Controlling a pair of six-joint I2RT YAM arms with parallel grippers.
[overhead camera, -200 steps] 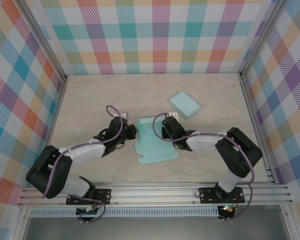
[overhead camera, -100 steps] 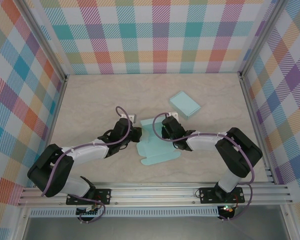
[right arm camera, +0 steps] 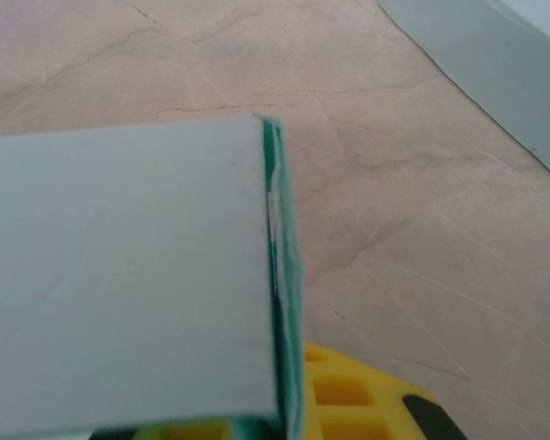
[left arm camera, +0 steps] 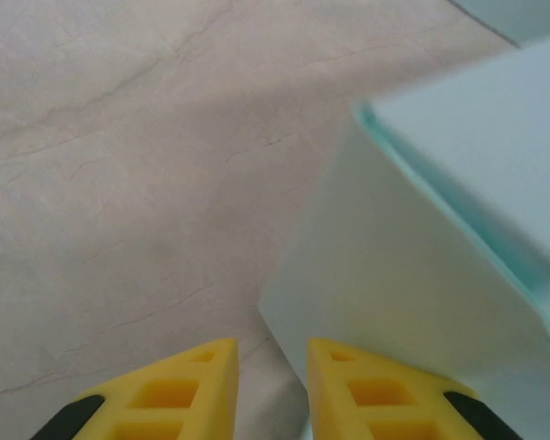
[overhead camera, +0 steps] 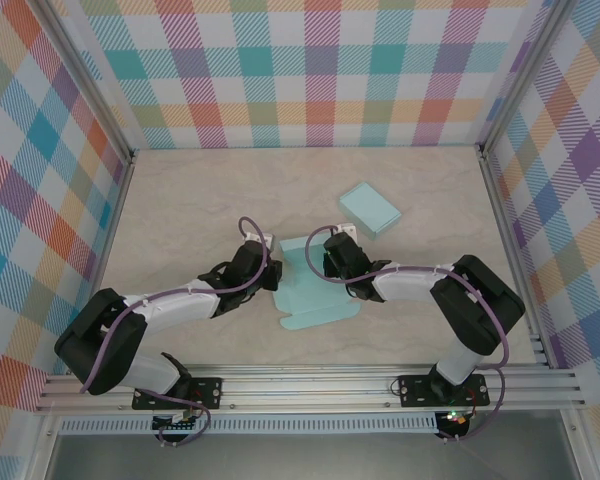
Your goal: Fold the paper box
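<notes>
Paper box [overhead camera: 315, 295] lies half-formed near the middle of the counter [overhead camera: 180, 200], its long axis running from the far edge toward the near edge, between the two arms. The right claw [overhead camera: 325, 262] is pinching an upright panel at its far-right side. The left claw [left arm camera: 270, 367], slightly spread and empty, sits at the left wall, which lies just ahead and to its right.

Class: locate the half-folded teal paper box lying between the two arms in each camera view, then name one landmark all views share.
Top external: paper box at the centre of the picture.
Left wrist: paper box in the right half, reaching the right edge.
Right wrist: paper box panel across the left half.
Shared landmark: beige marbled tabletop.
</notes>
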